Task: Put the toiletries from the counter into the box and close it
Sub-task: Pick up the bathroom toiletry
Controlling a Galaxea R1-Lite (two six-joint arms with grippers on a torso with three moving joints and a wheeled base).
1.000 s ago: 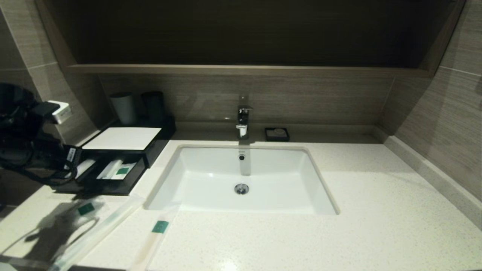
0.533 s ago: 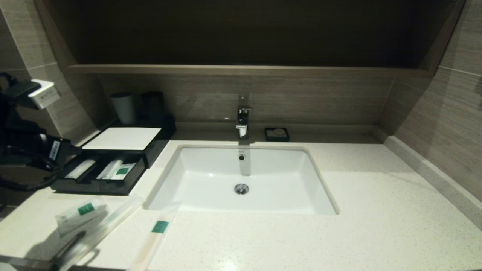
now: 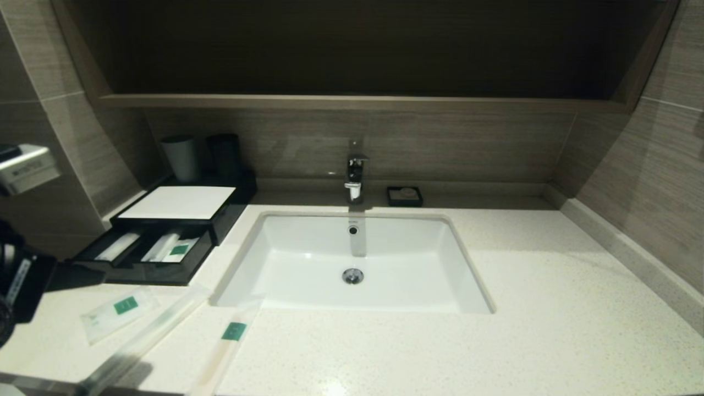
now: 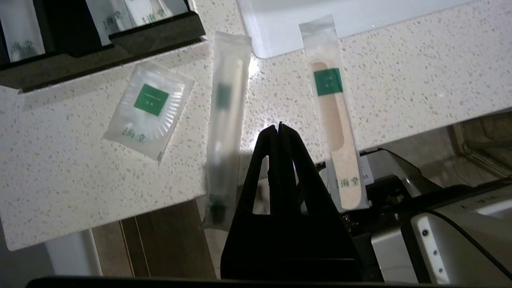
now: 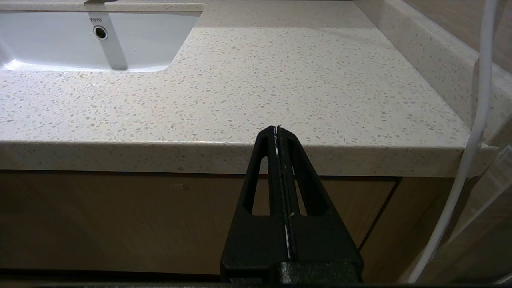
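Your left gripper (image 4: 280, 127): jaws pinched together, empty, hovering above the counter (image 4: 60, 180) edge. Three toiletries (image 4: 150, 110) lie just before the box (image 3: 165, 231), drawer open to receive them. Right gripper (image 5: 279, 129) closed, parked.

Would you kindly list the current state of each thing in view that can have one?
Box: drawer pulled open, packets inside.
Flat sachet: lying on the counter, not yet boxed.
Middle long packet: on the counter, near end overhanging the edge.
Long packet nearest the sink: on the counter, also overhanging.
Left gripper: shut, empty, above the packets.
Right gripper: shut, empty, parked before the counter edge.
Faucet: no water running.
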